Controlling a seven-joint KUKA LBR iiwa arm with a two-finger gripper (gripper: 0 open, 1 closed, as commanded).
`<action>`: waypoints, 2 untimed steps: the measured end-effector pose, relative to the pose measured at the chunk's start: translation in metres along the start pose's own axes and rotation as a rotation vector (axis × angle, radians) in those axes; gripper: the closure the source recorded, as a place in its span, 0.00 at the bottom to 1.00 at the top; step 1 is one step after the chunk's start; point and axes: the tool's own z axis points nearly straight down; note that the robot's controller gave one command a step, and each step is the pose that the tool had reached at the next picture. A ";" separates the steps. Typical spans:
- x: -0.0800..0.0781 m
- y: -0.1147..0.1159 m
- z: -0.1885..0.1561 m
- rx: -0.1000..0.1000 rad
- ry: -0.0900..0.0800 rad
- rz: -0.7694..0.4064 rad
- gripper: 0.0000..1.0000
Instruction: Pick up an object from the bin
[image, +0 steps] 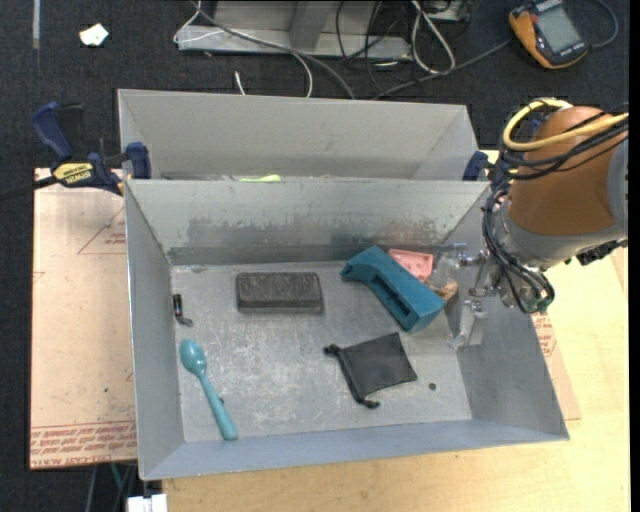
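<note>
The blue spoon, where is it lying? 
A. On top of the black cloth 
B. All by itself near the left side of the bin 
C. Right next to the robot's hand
B: the blue spoon lies alone near the left wall of the bin. It is apart from the black cloth and across the bin from the hand.

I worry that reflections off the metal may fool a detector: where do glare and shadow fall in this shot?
Camera view: the bin has a soft, patchy sheen on its floor, without a hard hotspot; a dark band runs along the foot of its back wall; the grey block and black cloth cast only faint shadows; the pincer stands before the pale right wall.
</note>
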 end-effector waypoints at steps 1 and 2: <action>-0.001 0.001 -0.005 0.001 -0.008 -0.003 0.00; 0.015 0.015 0.027 0.002 -0.012 -0.099 0.00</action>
